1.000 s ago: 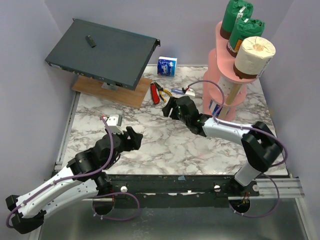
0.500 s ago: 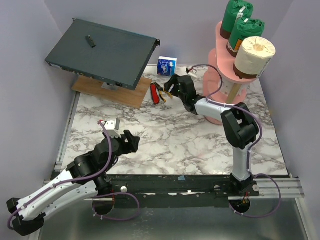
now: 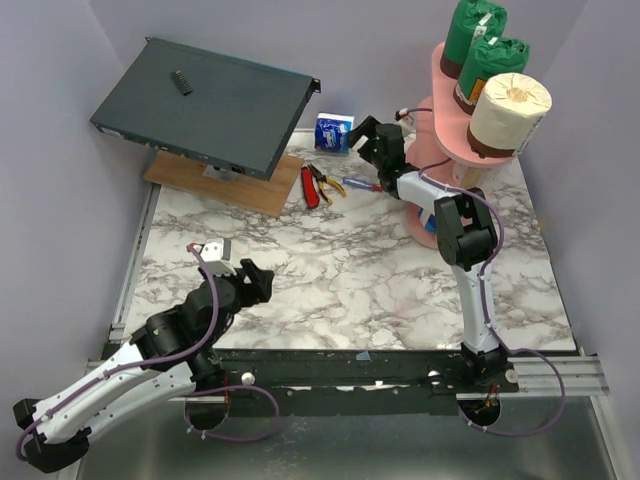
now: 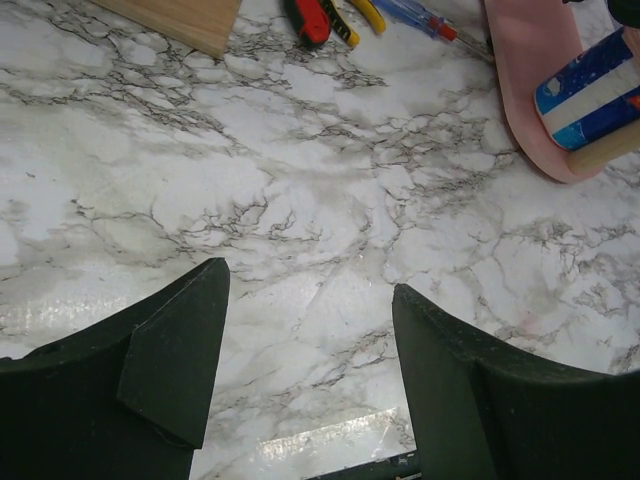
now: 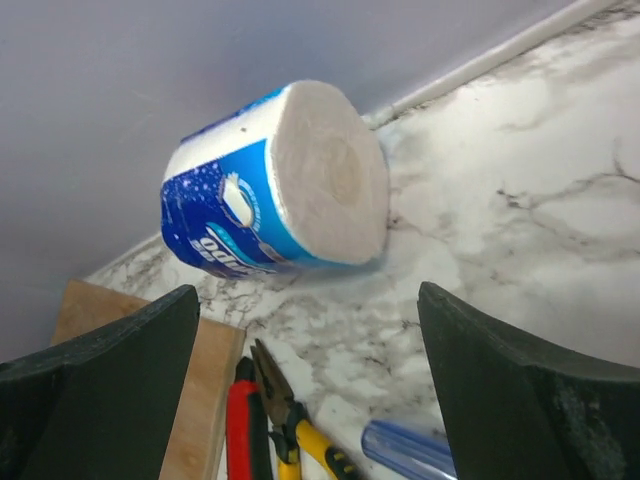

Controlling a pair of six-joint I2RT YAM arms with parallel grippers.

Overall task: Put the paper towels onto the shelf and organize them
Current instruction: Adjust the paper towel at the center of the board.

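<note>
Blue-and-white wrapped, a paper towel roll (image 5: 275, 185) lies on its side on the table (image 3: 350, 270) by the back wall, not yet on the pink shelf (image 3: 437, 62). The right fingers (image 5: 110, 370) have swung over from mid-table and spread wide, empty, framing it for a likely grasp. The left fingers (image 4: 160, 360) hang partly open, empty.

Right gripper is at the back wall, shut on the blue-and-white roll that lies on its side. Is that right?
Not quite. The right gripper is open, not shut on the blue-and-white roll. The right wrist view shows its two fingers spread wide, with the roll ahead of them and untouched. The rest holds: the gripper is up at the back wall, and the roll lies on its side.
</note>
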